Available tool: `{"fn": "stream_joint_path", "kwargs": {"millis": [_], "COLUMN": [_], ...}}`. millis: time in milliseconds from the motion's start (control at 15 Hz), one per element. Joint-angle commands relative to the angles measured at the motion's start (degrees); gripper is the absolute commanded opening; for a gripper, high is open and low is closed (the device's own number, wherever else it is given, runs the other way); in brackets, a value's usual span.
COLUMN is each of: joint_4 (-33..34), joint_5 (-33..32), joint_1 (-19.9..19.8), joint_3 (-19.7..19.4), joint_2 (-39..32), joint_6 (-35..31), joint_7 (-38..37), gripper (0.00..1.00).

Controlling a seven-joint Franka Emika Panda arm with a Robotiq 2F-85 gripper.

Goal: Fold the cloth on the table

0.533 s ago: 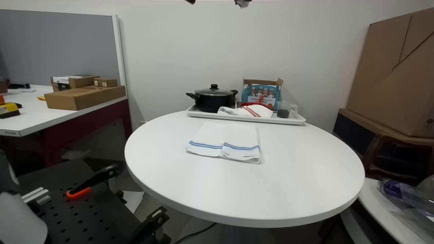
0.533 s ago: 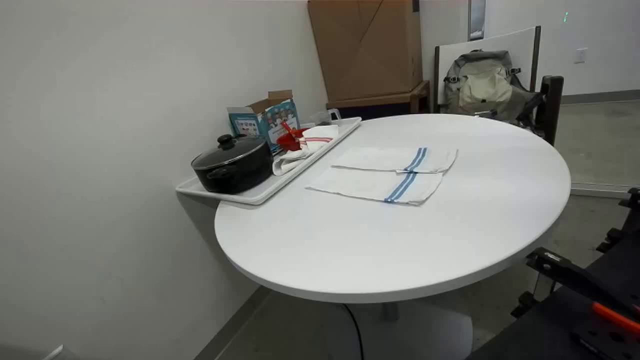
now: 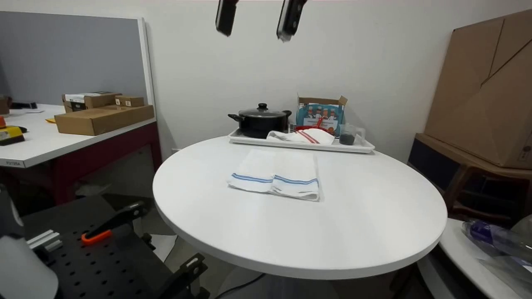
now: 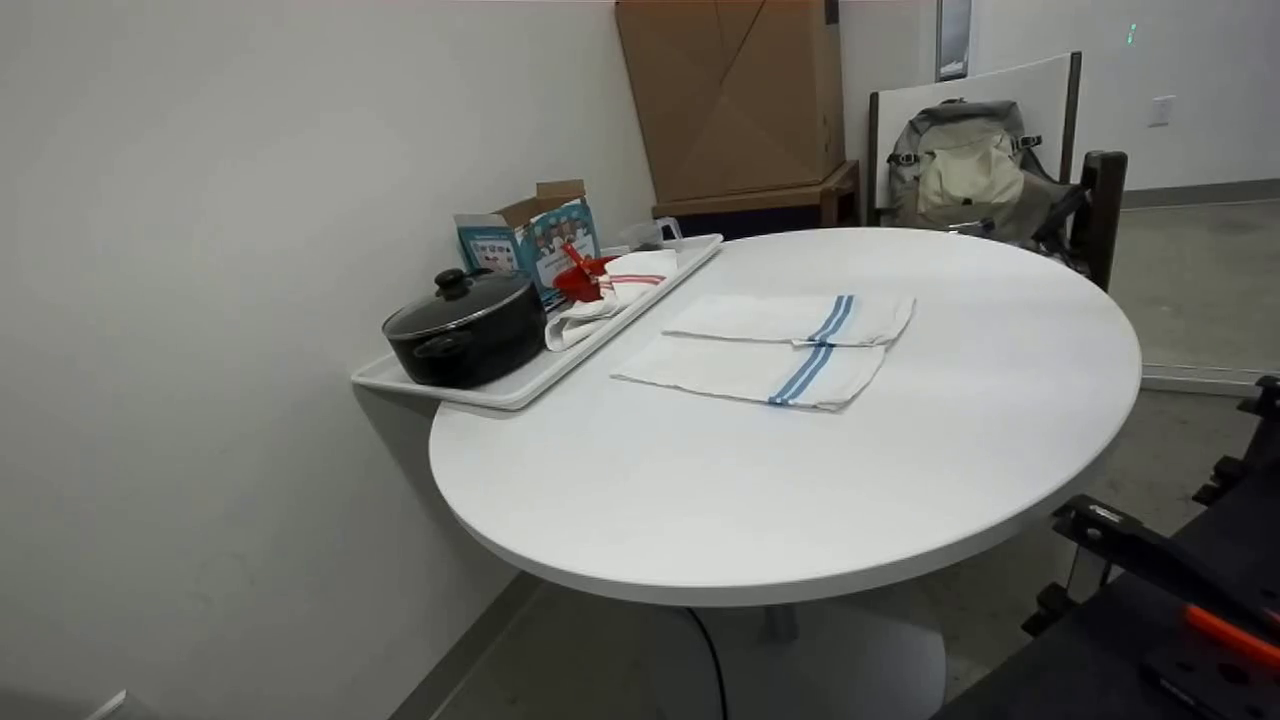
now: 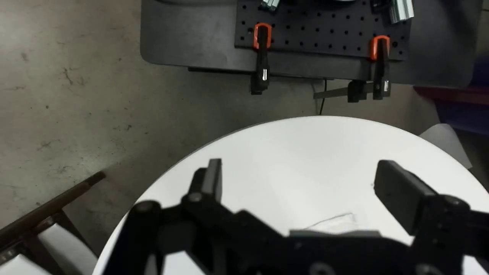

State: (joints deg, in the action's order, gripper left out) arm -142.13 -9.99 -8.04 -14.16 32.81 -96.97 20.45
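The jaws stand spread wide, tips downward, above the counter (image 3: 365, 224) and well apart from it. The cloth (image 3: 276, 174) lies flat on the counter below the jaws, with a fabric edge along its middle and blue stripes at one end; in the wrist view part of it shows between the jaws. From the striped end, smooth white surface extends to the curved rim. In the wrist view this rim passes beyond the jaw tips; farther out are floor (image 5: 76, 95), a black board (image 5: 324, 37) and two clamps (image 5: 263, 53) carrying pale marks, not legible. Well below the jaws, toward the wall (image 4: 250, 250), the tray (image 4: 512, 392), near the cloth, bears the pot (image 4: 465, 335) and the box (image 4: 560, 235); one tray end projects past the rim. The box is printed with figures and lettering, too small to read. Left of the jaws in an exterior view, the side counter (image 3: 39, 143) has an edge label (image 3: 12, 163), characters unclear; right of them stands a carton (image 3: 478, 95).
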Motion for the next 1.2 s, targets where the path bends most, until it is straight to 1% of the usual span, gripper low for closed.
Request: {"fn": "stream_joint_path", "kwargs": {"millis": [0, 67, 200, 267, 400, 600, 867, 1133], "joint_4": [-1.4, -1.7, -3.3, -4.3, -6.5, -8.9, -9.5, -10.5], "joint_5": [-1.1, -0.6, 0.8, 3.0, 5.2, 6.9, 4.6, 0.2], "joint_1": [2.6, 3.1, 4.0, 4.6, 5.7, 7.0, 8.1, 8.7], "joint_3": [3.2, 3.8, 4.5, 4.3, 4.6, 5.9, 9.1, 12.7], "joint_2": [-6.2, -7.9, -10.7, -12.1, -15.1, -20.1, -26.8, -31.0], "joint_6": [-5.4, -7.8, -16.7, -21.4, -28.7, -35.6, -42.7, -52.9], "joint_7": [-1.5, -1.7, -3.5, -3.5, -2.3, -0.9, -1.9, -4.5], "gripper": [1.00, 1.00, 1.00, 1.00, 1.00, 1.00, 1.00, 1.00]}}
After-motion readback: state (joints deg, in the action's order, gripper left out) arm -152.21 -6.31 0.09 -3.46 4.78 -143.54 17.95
